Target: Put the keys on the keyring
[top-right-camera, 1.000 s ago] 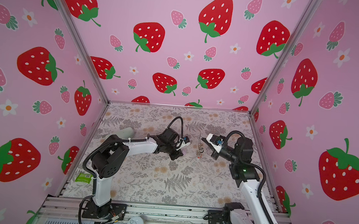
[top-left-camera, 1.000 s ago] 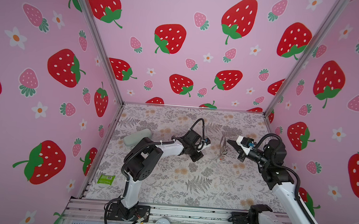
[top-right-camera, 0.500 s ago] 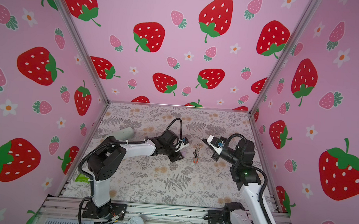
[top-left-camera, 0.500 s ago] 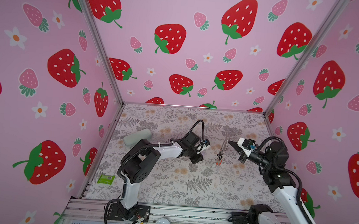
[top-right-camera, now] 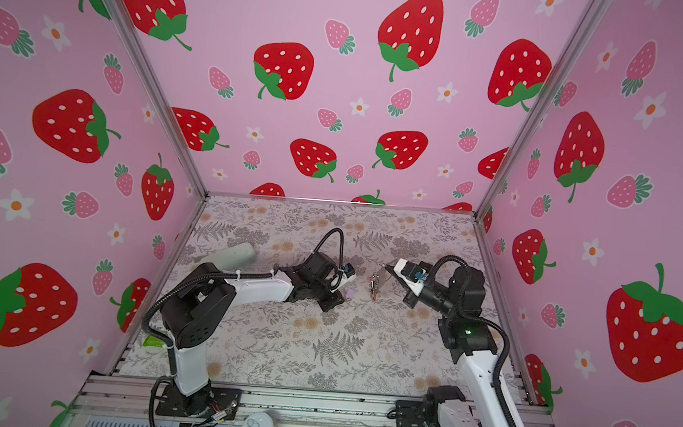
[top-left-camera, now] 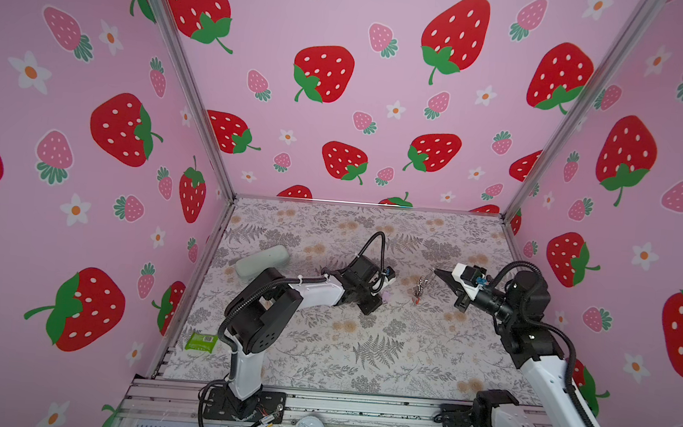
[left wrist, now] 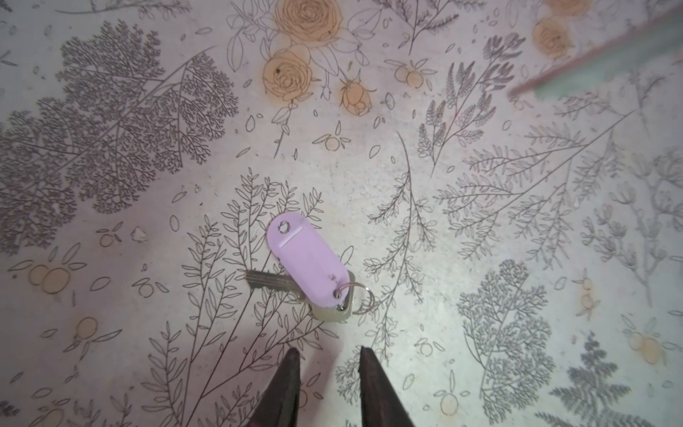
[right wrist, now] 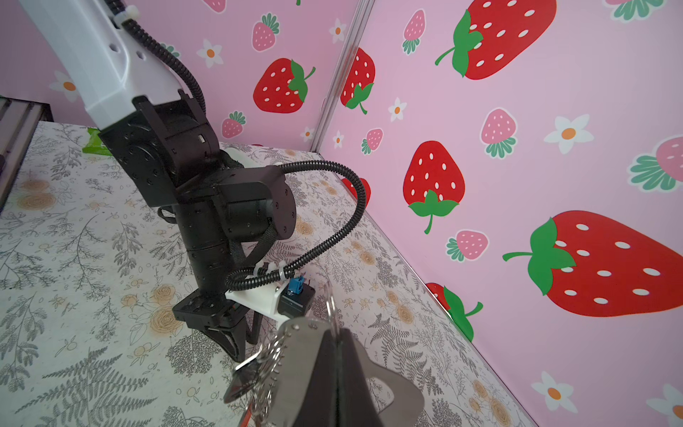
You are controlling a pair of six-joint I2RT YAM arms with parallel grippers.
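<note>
A key with a lilac tag [left wrist: 308,270] lies flat on the floral table, also seen in both top views [top-left-camera: 386,296] [top-right-camera: 350,294]. My left gripper [left wrist: 327,355] stands open just short of it, nothing between its fingers. It hangs low over the table in a top view [top-left-camera: 372,304]. My right gripper [right wrist: 338,334] is shut on the keyring [right wrist: 299,351] by its taupe strap. The silvery ring and several keys [right wrist: 251,377] dangle beside the jaws. In both top views the bunch [top-left-camera: 419,289] [top-right-camera: 375,286] hangs above the table, a red tag lowest.
A pale grey-green oblong case [top-left-camera: 262,261] lies at the back left. A green packet [top-left-camera: 201,342] sits by the front left edge. Pink strawberry walls close in three sides. The left arm's wrist [right wrist: 236,214] stands close in front of the right gripper.
My left gripper has gone from shut to open, and the lilac-tagged key now lies on the table. The right gripper has drawn back slightly with the keyring.
</note>
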